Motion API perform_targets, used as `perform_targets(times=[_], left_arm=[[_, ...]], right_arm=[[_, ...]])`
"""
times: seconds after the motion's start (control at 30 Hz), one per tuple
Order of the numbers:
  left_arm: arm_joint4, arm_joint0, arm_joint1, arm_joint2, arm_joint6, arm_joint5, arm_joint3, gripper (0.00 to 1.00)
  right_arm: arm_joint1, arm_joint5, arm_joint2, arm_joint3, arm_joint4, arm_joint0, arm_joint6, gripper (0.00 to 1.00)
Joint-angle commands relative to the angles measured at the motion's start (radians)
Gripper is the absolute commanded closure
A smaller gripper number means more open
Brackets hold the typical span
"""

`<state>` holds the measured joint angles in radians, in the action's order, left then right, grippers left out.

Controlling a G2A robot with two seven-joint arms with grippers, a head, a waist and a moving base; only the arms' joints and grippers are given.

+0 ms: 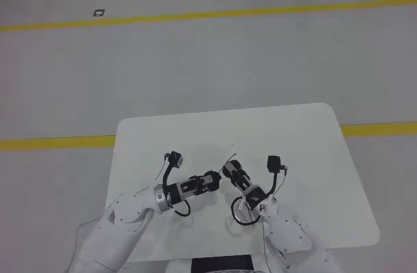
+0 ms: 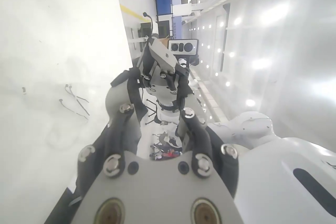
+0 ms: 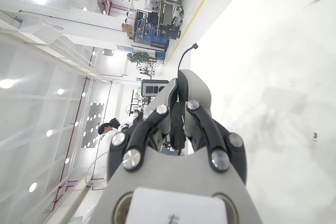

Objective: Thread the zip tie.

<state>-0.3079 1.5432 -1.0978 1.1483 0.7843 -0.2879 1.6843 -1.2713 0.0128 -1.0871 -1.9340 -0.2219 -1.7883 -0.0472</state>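
- Left gripper [image 1: 216, 177] [image 2: 157, 83]: well above the white tabletop [image 1: 297, 136], tip to tip with the right gripper [image 1: 226, 167] [image 3: 181, 78]. Its jaws stand partly open, and nothing can be seen held between them.
- Through the gap of the left jaws, the left wrist view shows the grey body of the right gripper [image 2: 160, 62] just ahead of them.
- Right gripper: its jaws are closed on the zip tie [image 3: 183, 57], with no gap visible between them.
- Zip tie: a black strap that leaves the tips of the right jaws and curves away past them. Its small square head is at the free end, clear of the tabletop. The rest of the strap sticks out on the other side of the tips, toward the left gripper.
- In the left wrist view the head end of the same zip tie [image 2: 150, 22] rises beyond the right gripper, on the far side from the left jaws.
- Loose ties [image 2: 76, 101]: several thin strands with small heads lie flat on the tabletop. They are off to one side of the left jaws and well apart from them.
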Motion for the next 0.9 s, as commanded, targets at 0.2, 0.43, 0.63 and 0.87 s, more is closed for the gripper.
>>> perform_targets(times=[0.2,0.43,0.63,0.87], left_arm=[[-0.004,-0.003,0.005,-0.005,-0.007,0.001,-0.001,0.75],[-0.006,-0.003,0.009,-0.007,-0.018,-0.005,-0.004,0.77],[-0.009,-0.004,0.012,-0.010,-0.027,-0.013,-0.004,0.79],[-0.014,-0.008,0.016,-0.016,-0.028,-0.017,-0.007,0.80]], right_arm=[[0.001,-0.010,-0.005,-0.006,0.009,-0.007,-0.002,1.00],[0.002,-0.018,-0.014,-0.010,0.039,-0.014,-0.021,1.00],[0.004,-0.015,-0.016,-0.010,0.072,-0.013,-0.063,1.00],[0.005,-0.015,-0.015,-0.008,0.091,-0.010,-0.079,1.00]])
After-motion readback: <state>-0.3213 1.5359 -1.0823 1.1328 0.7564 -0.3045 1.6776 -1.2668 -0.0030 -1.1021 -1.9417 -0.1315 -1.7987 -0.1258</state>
